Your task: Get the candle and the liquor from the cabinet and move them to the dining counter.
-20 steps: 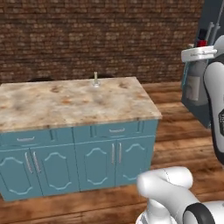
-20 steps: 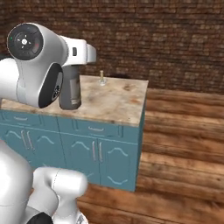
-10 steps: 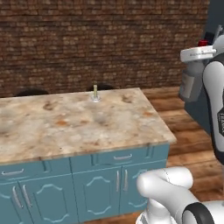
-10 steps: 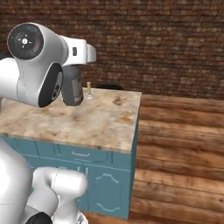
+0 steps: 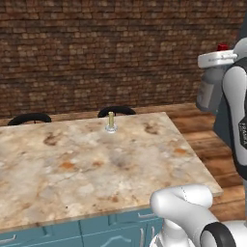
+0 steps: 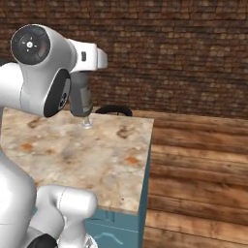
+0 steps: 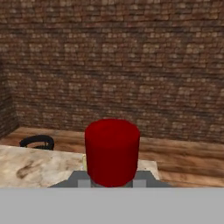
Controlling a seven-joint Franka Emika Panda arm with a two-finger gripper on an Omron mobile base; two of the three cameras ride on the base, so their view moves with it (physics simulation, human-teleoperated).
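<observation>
Against the far side: brick wall (image 5: 96, 53), seen running behind everything, with a plank floor (image 6: 198, 160) laid out to the right of the counter.
Dining counter (image 5: 72, 169): a wide beige marbled slab with orange-brown patches is set on a teal base; one corner is shown jutting toward the floor in the right base view.
Arm: the white arm is raised high; its hand is held above and to the right of the counter in the left base view.
Stools: two black stool (image 5: 116, 111) backs are seen just past the far edge of the counter.
Liquor (image 5: 210, 91): the dark grey bottle is carried upright in the air, off the counter; its red cap is seen from close up in the hand view, and its body is seen hanging below the hand in the right base view.
Claw: the gripper (image 7: 113, 181) is clamped on the liquor just under the cap; the fingertips themselves are hidden.
Candle (image 5: 111, 121): a short yellow stick in a small pale holder is stood upright on the dining counter, near its far edge, well apart from the bottle in the left base view.
</observation>
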